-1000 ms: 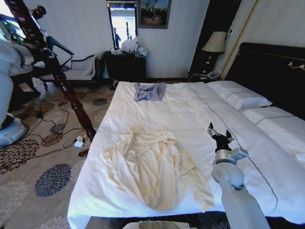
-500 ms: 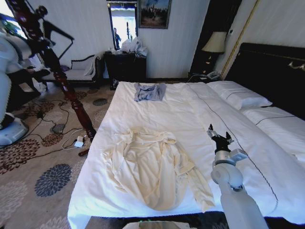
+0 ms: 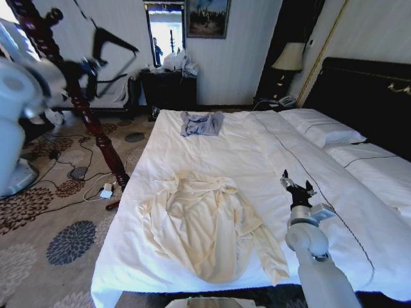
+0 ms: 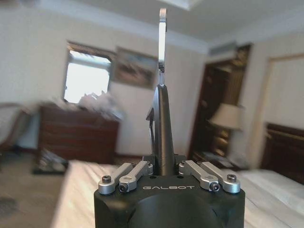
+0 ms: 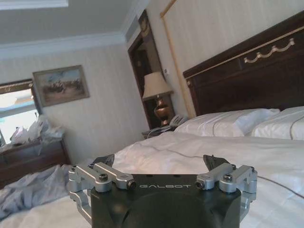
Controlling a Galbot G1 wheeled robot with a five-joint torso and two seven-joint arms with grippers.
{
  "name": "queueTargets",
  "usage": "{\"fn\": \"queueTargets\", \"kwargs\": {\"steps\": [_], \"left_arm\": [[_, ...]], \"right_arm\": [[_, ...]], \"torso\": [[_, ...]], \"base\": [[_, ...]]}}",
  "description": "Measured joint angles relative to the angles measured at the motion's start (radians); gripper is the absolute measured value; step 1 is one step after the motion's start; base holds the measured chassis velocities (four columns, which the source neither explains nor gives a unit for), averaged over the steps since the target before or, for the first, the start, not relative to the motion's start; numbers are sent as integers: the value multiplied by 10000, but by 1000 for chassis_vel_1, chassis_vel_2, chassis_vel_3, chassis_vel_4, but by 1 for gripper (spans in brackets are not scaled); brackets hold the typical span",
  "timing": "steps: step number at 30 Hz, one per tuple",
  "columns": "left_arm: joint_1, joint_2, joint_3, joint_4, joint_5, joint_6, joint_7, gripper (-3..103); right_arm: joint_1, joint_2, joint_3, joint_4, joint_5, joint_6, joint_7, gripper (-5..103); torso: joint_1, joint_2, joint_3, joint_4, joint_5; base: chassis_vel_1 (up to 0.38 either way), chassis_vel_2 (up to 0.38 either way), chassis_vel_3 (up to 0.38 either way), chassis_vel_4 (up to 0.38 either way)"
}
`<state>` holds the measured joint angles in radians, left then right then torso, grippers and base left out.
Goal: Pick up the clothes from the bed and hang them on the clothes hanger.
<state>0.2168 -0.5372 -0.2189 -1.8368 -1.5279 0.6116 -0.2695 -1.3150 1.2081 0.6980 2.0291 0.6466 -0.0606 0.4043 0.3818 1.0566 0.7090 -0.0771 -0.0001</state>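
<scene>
The cream clothes (image 3: 205, 224) lie spread flat on the near left part of the bed (image 3: 270, 144). Beyond the bed's left side, my left gripper (image 3: 90, 67) is raised high and shut on the black clothes hanger (image 3: 114, 40). In the left wrist view the clothes hanger (image 4: 162, 123) stands up from between the shut fingers of the left gripper (image 4: 162, 167), its silver hook uppermost. My right gripper (image 3: 297, 186) hovers open over the sheet, to the right of the clothes and apart from them. In the right wrist view the right gripper (image 5: 159, 164) holds nothing.
A small blue-grey garment (image 3: 201, 123) lies at the bed's far end. A dark-red wooden post (image 3: 87, 115) leans over the patterned carpet left of the bed. White pillows (image 3: 321, 128) and a dark headboard (image 3: 366, 96) are at the right. Cables lie on the floor.
My left arm has swung the hanger to the right, toward the bed. The right gripper has hardly moved, and the clothes lie as before.
</scene>
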Motion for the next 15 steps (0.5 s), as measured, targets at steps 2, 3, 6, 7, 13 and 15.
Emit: {"fn": "queueTargets", "kwargs": {"steps": [2,3,6,7,13,15], "left_arm": [[765,-17,-164,-459,-11,-212,122,17],[1274,-95,-232,-678,43,-374,221,17],[2499,-388,-268,-1113,305,-744,537,17],[3266,-534,-323,-1362,542,-919,723,17],[6164,-1401,-654,-2070,1864,-1877,1708,17],[7074,-1898,-660,-2107,2097,-1994,2025,17]], "right_arm": [[-14,-202,-85,2,279,-46,49,100],[-49,-347,-110,30,493,-95,109,100],[-155,-749,-156,136,1023,-168,184,100],[-122,-977,-262,137,1379,-198,192,100],[1050,-1965,-1630,-13,4570,-505,745,100],[1741,-2110,-2234,2,6278,-899,1313,100]], "torso": [[-1,0,-1,0,7],[-1,0,0,1,7],[-1,0,0,-16,0],[0,0,1,-21,-1],[-1,0,1,3,-4],[0,0,1,-7,2]], "base": [[0,0,0,0],[0,0,0,0],[0,0,0,0],[0,0,0,0],[0,0,0,0],[0,0,0,0]]}}
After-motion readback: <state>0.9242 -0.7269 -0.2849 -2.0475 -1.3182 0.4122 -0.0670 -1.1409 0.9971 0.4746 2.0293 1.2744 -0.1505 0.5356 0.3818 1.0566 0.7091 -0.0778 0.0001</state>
